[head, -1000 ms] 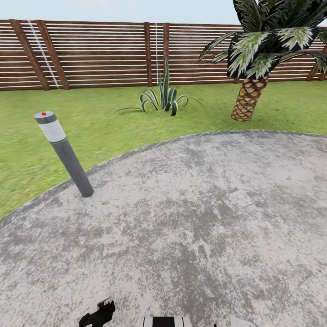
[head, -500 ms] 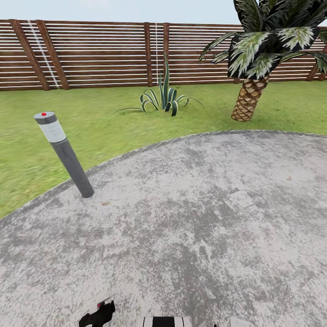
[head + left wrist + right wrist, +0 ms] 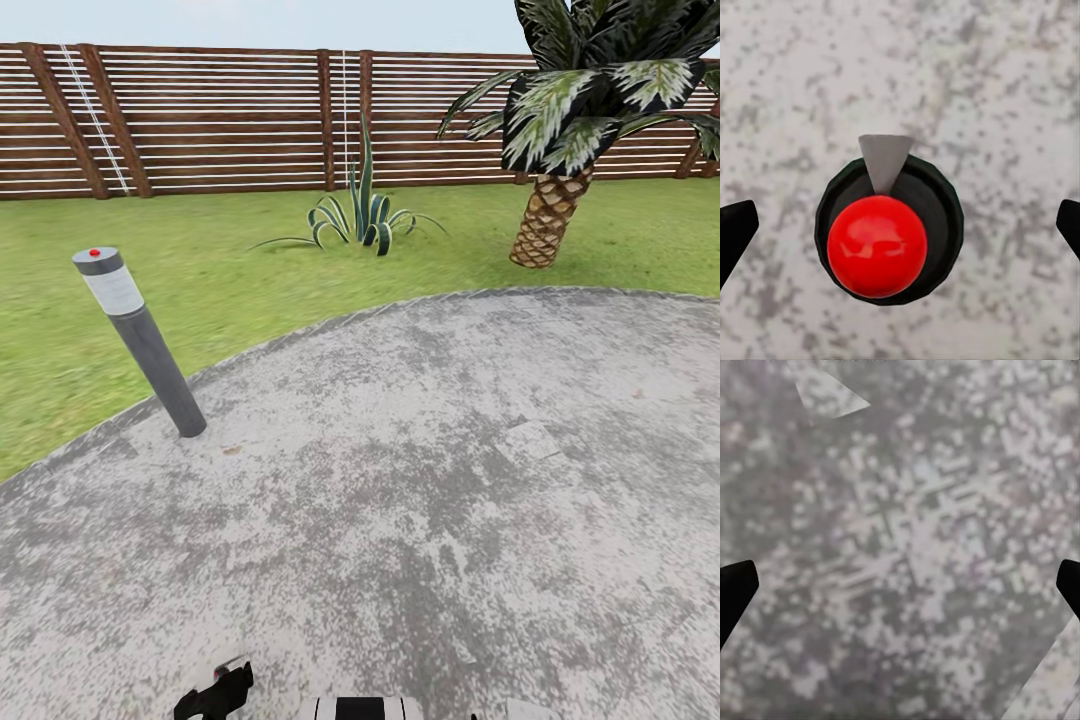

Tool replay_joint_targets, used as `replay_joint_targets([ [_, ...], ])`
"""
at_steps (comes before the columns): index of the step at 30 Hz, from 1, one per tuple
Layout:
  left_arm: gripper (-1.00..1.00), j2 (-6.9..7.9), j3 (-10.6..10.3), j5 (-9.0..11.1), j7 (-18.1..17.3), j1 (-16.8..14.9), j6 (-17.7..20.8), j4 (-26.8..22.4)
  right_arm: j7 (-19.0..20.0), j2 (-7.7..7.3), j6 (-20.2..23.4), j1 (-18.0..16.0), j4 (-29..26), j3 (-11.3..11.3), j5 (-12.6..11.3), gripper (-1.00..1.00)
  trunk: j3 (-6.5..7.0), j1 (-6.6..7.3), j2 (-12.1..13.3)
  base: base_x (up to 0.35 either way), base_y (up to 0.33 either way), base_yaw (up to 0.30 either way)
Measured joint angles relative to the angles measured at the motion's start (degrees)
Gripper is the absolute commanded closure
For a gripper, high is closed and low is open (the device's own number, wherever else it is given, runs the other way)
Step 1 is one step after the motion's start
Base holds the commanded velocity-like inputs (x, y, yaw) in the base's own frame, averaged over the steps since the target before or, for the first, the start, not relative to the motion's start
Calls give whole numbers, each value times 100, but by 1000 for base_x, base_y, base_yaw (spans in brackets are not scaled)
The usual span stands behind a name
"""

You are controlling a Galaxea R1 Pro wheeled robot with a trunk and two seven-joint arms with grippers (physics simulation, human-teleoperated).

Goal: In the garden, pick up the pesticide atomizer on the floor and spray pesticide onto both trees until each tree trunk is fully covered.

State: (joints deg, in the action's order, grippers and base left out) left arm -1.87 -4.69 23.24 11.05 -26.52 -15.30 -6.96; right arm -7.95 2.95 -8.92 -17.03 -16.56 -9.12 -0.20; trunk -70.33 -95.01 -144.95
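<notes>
You're parked on a mottled grey paved pad (image 3: 420, 500) w/ the garden lawn (image 3: 250, 270) curving round it, slat fence (image 3: 200, 120) behind. Short palm (image 3: 560, 130) stands far right, spiky plant (image 3: 365, 215) mid-lawn, grey bollard w/ red dot (image 3: 140, 340) at pad's left edge. Left gripper (image 3: 900, 229) is spread wide over a red ball on a black disc (image 3: 881, 244); right gripper (image 3: 900, 589) is spread wide above bare paving. Atomizer: probably that red-topped black thing under the left gripper.

You have no readable text, label, brand, number or sign anywhere in these views, near or far.
</notes>
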Motion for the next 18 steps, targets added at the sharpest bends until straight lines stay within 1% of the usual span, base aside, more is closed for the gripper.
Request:
replay_joint_targets([
  [4,-100,1,0,0,0,0,0,0,0,0,0,0,0,0,0,-100,0,0,0,4,9,0],
  [11,-100,2,0,2,0,1,0,0,0,0,0,0,0,0,2,-100,0,0,0,1,88,0],
  [18,-100,2,0,1,0,2,0,0,1,0,0,0,0,0,-3,-100,0,0,0,0,15,0],
])
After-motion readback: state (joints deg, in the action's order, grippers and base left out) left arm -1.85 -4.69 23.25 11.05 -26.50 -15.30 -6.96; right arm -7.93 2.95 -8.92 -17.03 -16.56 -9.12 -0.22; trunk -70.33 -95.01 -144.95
